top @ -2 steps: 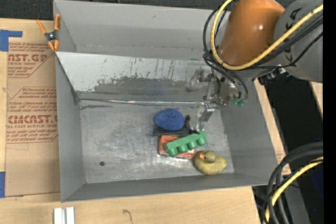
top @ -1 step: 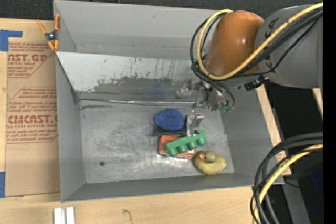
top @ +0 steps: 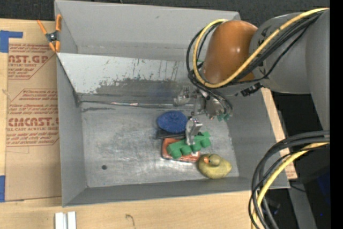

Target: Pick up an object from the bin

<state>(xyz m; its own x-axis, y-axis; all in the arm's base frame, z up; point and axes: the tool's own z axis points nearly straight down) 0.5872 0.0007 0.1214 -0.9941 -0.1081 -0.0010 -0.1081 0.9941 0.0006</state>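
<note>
1. The gripper (top: pixel 192 133) hangs low in the bin (top: pixel 107 131), toward 3 o'clock of the floor, with the orange-covered wrist (top: pixel 228 51) above it at 1 o'clock; I judge it sits there because every loose thing is gathered on that side.
2. Whether the gripper is open or closed cannot be told from this angle; nothing can be seen held in it.
3. The green blocky toy (top: pixel 197 143) lies at 6 o'clock of the gripper tip, touching or just under it; which of the two is unclear; by position it is the likeliest thing to be picked.
4. The blue rounded piece (top: pixel 170 121) lies at 10 o'clock of the gripper, just beside it; the red flat piece (top: pixel 172 147) lies at 7 o'clock, partly under the green toy; the yellow rubber duck (top: pixel 215 165) sits at 5 o'clock, near the front wall.
5. Count: one green toy, one blue piece, one red piece, one duck; four things, packed close, so a grasp on the green one risks nudging the red piece beneath it.
</note>
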